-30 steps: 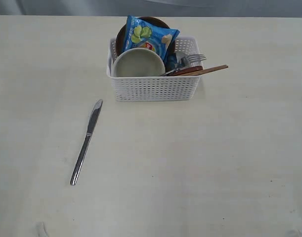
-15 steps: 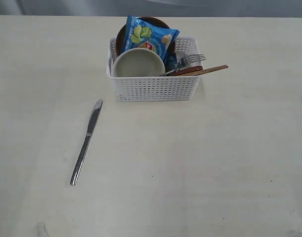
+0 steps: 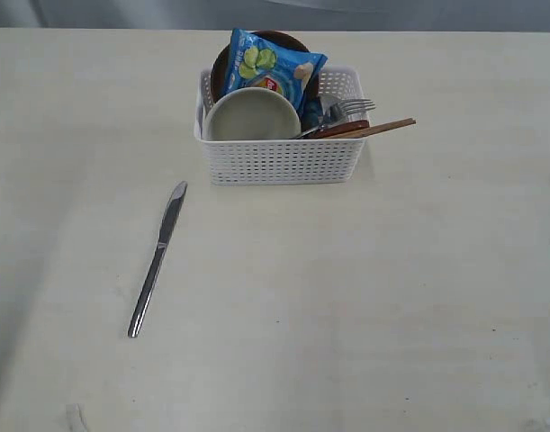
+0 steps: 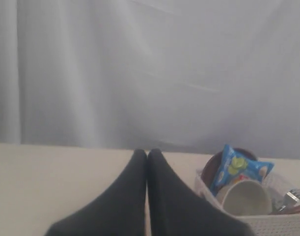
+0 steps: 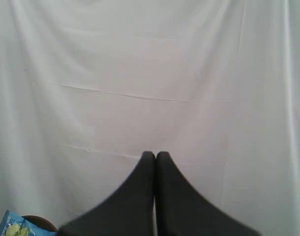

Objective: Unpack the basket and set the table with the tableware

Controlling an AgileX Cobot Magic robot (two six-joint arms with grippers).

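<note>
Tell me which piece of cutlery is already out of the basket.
The knife, lying on the table; the fork and chopsticks are in the basket.

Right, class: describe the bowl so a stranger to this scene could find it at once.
Start at the white basket on the pale table. At its left end in the exterior view, before the blue chip bag, the bowl leans on edge. Unlike the brown plate behind, it is pale and deep.

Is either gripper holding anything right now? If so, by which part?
Nothing is held. The left gripper and the right gripper are both shut with nothing between their fingers. The knife lies free on the table.
</note>
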